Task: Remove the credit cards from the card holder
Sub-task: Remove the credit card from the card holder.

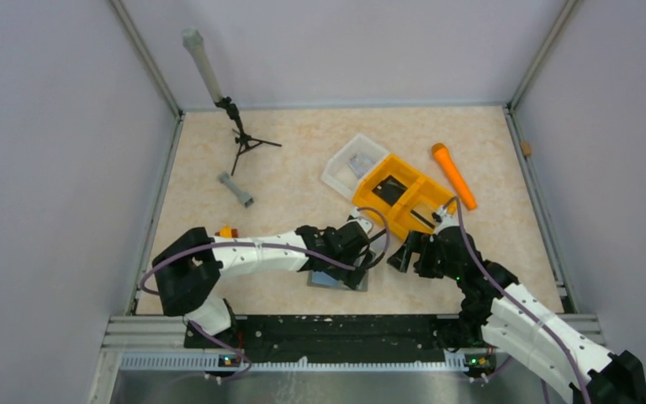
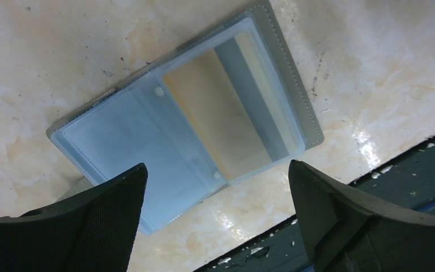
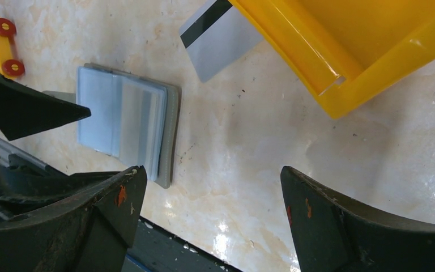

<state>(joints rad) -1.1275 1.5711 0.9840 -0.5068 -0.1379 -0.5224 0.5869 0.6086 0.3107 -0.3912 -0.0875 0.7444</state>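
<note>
The card holder [image 2: 286,85] lies open on the table near the front edge, its clear sleeves facing up. Through the right sleeve shows a tan and grey striped face, perhaps a card; I cannot tell. My left gripper [image 2: 216,166] hovers open just above the holder's near edge, holding nothing. In the top view the holder [image 1: 336,281] is mostly under the left gripper [image 1: 360,241]. One grey credit card [image 3: 218,37] with a black stripe lies on the table, partly under the yellow bin. My right gripper [image 3: 212,170] stands open over bare table, right of the holder [image 3: 147,122].
A yellow two-compartment bin [image 1: 404,195] with dark flat pieces in it sits behind the grippers, beside a clear tray [image 1: 353,164]. An orange microphone [image 1: 454,175], a small tripod [image 1: 240,139], a grey bar [image 1: 235,189] and a yellow toy [image 3: 3,42] lie around. The table's front rail [image 1: 328,332] is close.
</note>
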